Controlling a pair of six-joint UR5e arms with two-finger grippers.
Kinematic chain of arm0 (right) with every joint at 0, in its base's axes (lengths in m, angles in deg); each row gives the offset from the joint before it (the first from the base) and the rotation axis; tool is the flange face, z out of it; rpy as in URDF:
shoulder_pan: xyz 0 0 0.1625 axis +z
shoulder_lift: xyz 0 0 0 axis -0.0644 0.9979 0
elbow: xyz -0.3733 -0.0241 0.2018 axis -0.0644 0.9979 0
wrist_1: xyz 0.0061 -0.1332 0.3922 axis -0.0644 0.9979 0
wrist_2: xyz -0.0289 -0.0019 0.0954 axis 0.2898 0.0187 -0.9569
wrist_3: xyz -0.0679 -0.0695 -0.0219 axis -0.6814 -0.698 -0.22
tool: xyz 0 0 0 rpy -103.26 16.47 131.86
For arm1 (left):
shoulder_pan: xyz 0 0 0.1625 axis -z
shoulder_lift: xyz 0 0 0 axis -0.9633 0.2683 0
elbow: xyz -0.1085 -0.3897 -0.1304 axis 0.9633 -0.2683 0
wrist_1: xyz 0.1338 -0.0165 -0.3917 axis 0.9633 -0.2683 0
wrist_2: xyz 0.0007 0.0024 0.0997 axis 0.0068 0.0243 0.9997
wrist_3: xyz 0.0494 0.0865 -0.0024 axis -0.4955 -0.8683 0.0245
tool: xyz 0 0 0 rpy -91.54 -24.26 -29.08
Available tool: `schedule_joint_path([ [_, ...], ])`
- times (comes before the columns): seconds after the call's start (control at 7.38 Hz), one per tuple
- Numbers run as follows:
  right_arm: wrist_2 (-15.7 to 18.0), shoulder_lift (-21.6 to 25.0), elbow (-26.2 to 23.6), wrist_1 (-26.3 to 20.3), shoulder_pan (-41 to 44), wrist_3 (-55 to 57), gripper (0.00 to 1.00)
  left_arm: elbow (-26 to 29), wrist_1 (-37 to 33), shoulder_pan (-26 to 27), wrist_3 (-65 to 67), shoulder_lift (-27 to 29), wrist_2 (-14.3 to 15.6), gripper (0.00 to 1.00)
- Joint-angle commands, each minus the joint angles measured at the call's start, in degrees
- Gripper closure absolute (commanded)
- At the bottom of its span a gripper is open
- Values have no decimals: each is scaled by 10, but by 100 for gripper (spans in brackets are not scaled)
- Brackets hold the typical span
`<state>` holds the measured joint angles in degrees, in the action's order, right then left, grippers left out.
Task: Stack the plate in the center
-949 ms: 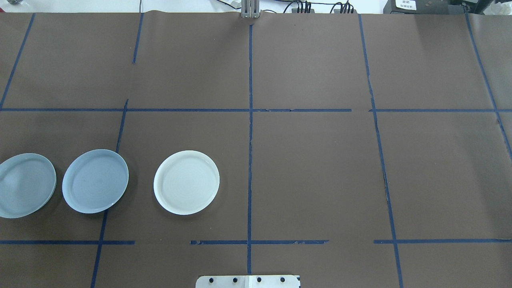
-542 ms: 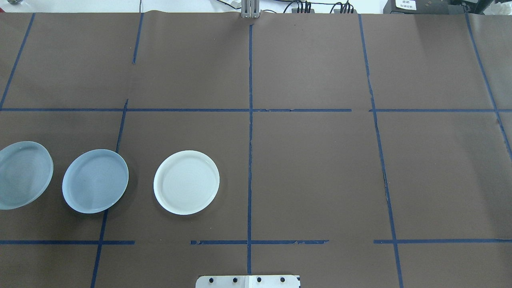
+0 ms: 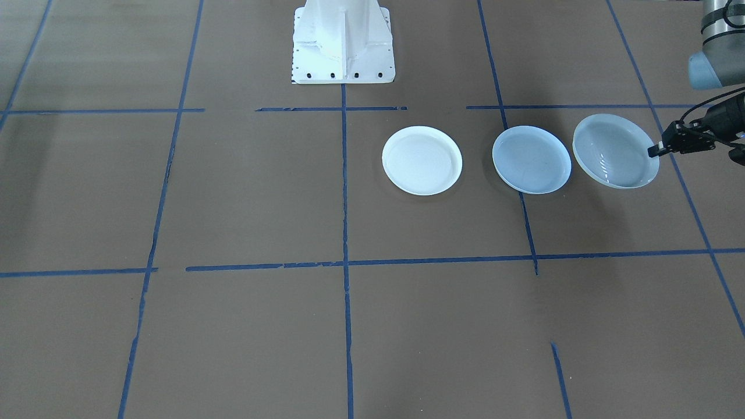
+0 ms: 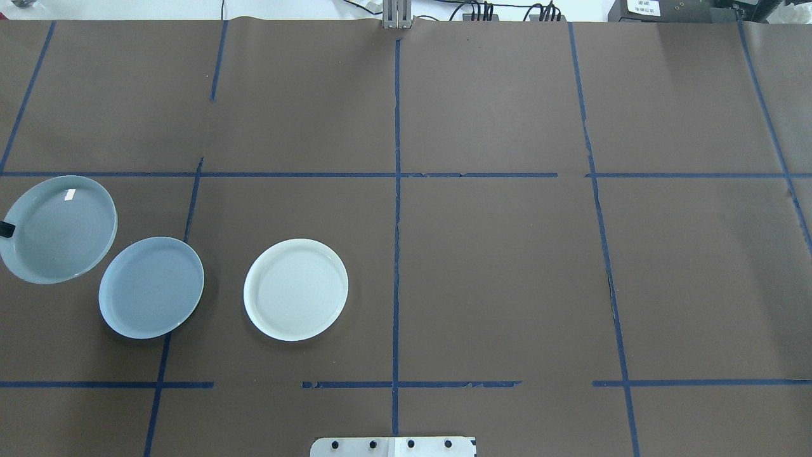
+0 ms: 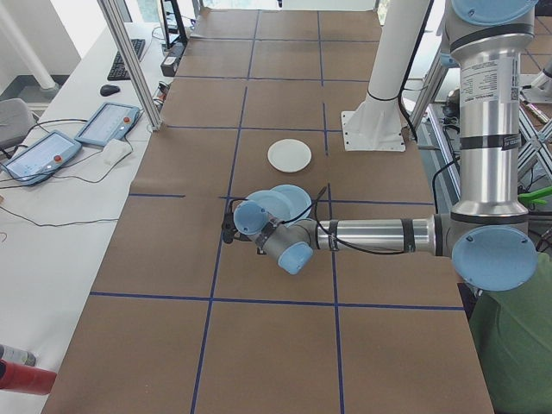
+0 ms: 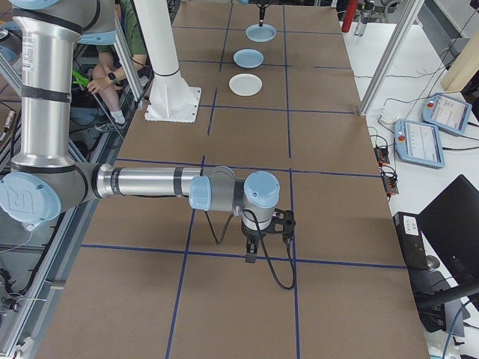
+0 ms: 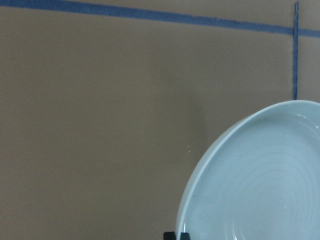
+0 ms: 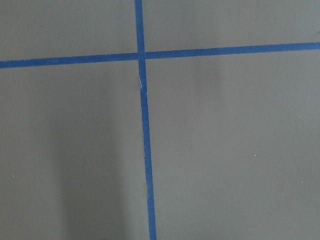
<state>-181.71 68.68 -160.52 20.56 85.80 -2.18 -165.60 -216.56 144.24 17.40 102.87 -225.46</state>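
One edge-pinch by the left gripper [image 3: 656, 151] carries the glossy ringed plate [image 3: 615, 151] above the table, beside the center plate [image 3: 531, 159]; it could slip or tilt — right gripper's [image 6: 251, 256] jaws unreadable.

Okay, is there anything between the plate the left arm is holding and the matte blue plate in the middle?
Nothing visible. The left gripper holds the glossy ringed plate by its rim, lifted beside the matte blue plate. That plate's face is bare, and the white plate sits on its far side, apart and out of the path.
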Motion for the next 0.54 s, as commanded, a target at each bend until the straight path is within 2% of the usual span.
schedule_joint_path([
  [0.0, 0, 0, 0, 0, 0, 0, 0, -33, -26, -71, 109, 2, 67, 100],
  [0.27, 0, 0, 0, 0, 0, 0, 0, -32, -84, -128, 190, 1, 82, 100],
  [0.41, 0, 0, 0, 0, 0, 0, 0, -31, -86, -148, 202, 1, 96, 100],
])
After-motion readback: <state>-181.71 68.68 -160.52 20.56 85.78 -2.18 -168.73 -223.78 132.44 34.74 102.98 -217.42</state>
